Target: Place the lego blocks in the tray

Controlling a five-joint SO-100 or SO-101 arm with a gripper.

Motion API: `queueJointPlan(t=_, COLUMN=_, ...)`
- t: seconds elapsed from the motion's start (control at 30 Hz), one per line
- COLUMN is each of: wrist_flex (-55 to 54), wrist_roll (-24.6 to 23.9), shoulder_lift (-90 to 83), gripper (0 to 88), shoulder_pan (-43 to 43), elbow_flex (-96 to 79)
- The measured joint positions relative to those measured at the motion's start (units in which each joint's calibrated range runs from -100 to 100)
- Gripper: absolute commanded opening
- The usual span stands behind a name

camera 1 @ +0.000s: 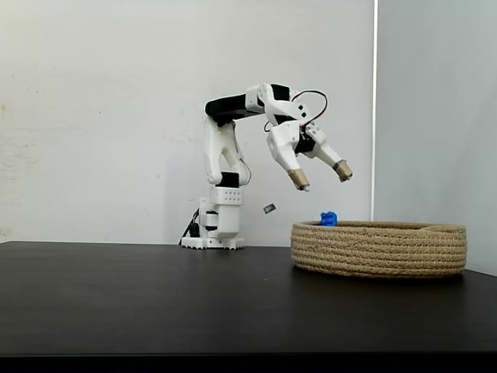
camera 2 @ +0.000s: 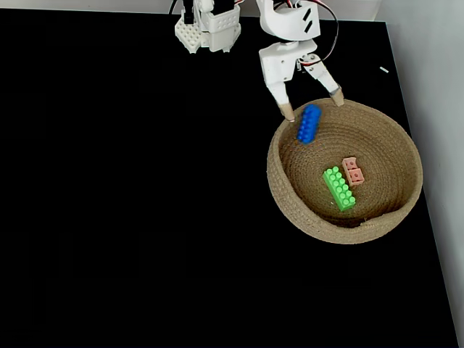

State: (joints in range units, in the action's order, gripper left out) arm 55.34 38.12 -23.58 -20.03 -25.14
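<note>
**Dropping the last brick into the basket**

Looking down from the fixed view above, we see our white arm's fingers [camera 2: 313, 105] spread wide apart and holding nothing, poised over the 11 o'clock rim of the wide round basket of coiled tan rope [camera 2: 290, 199]. The small blue studded plastic brick [camera 2: 309, 124] sits right at that rim, just inside; from the side-on fixed view it peeks over the rope wall [camera 1: 328, 219], and we cannot tell whether it has settled. The bright green studded brick [camera 2: 338, 188] and the pale pink studded brick [camera 2: 353, 171] lie side by side near the basket's centre.

We judge the task at its release step, with all three bricks in. Next we would lift clear and retreat toward 10 to 11 o'clock, the base. The black bench [camera 2: 130, 217] is open from 6 to 9 o'clock; its edge runs close at 3 o'clock.
</note>
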Motion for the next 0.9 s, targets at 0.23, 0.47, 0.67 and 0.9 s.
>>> queueJointPlan(t=0.23, wrist_flex=-0.81, wrist_roll=1.56, shoulder_lift=-6.62, gripper=29.0, shoulder_pan=9.20, elbow_flex=-5.04)
queueJointPlan(t=0.47, wrist_flex=-10.64, wrist_roll=8.06, shoulder_lift=-22.31, gripper=0.2, shoulder_pan=23.29, elbow_flex=-24.22)
queueJointPlan(t=0.67, wrist_flex=-15.83, wrist_roll=12.41, shoulder_lift=-35.20, gripper=0.0, shoulder_pan=29.15, elbow_flex=-43.57)
queueJointPlan(t=0.9, wrist_flex=-16.08, wrist_roll=14.65, shoulder_lift=-49.87, gripper=0.0, shoulder_pan=28.66, elbow_flex=-63.28)
